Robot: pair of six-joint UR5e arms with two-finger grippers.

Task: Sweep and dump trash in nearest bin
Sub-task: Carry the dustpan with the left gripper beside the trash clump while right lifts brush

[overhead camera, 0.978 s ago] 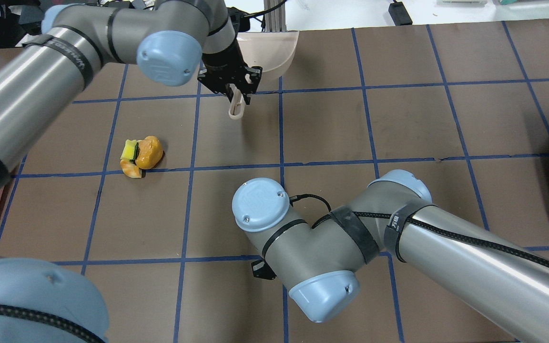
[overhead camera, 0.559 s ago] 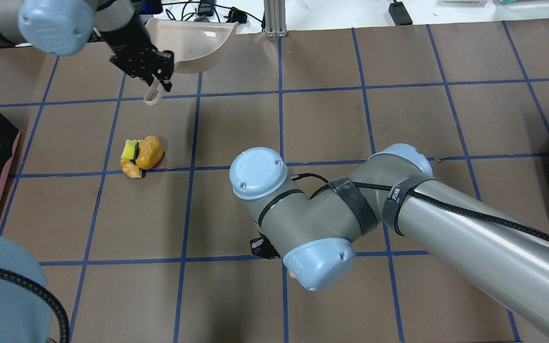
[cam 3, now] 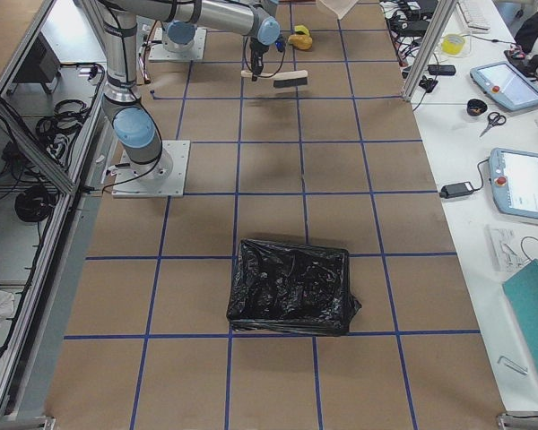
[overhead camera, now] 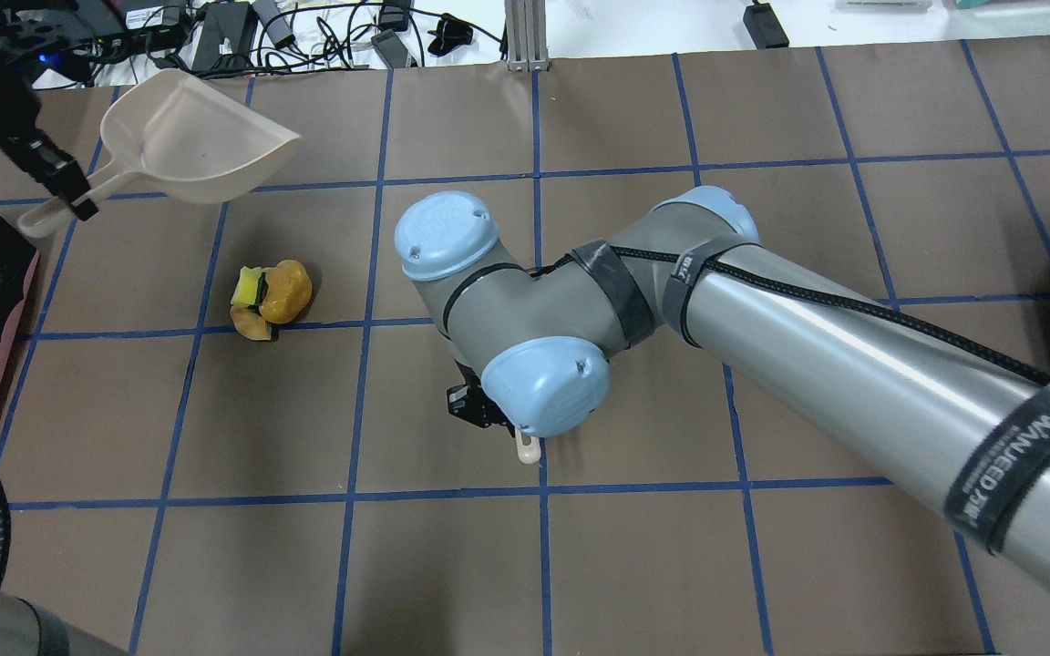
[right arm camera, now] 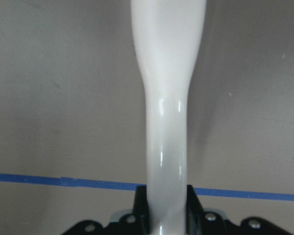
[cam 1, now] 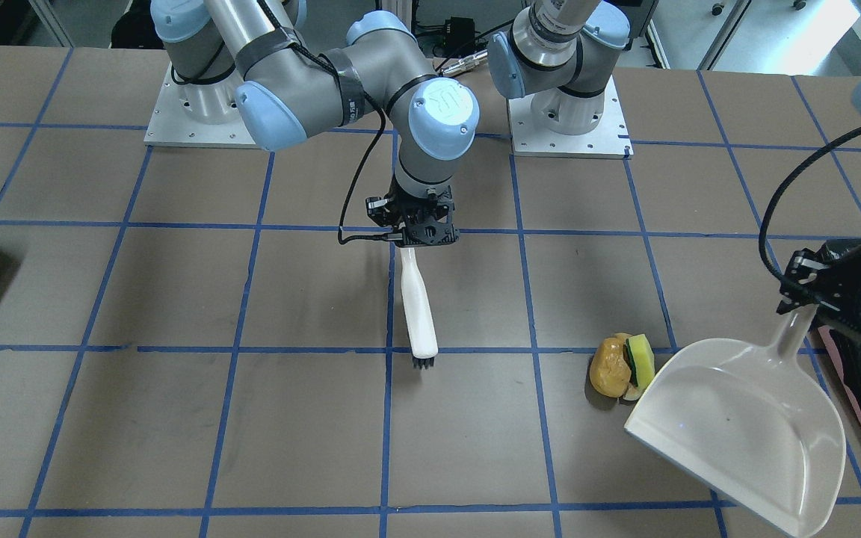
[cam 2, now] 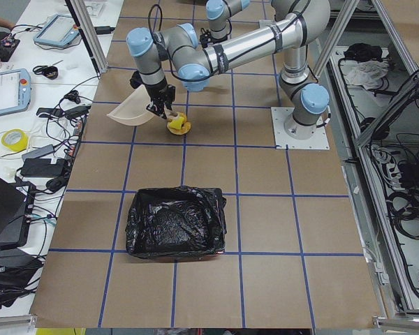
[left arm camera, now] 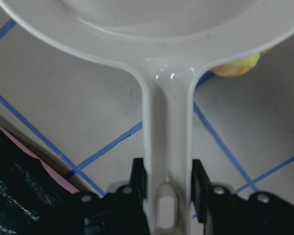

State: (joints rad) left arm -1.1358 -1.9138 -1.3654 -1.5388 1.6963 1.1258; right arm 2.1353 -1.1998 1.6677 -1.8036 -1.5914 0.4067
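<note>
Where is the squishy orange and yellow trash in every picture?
Front-facing: trash lower right, beside the dustpan rim.
Overhead: trash left of middle, lower right of the dustpan.
Exterior left: trash upper left, next to the dustpan.
Exterior right: trash near the top edge, tiny.
Left wrist: a yellow bit of trash upper right, behind the dustpan.
Right wrist: not in it.
Landmark: the dustpan.
</note>
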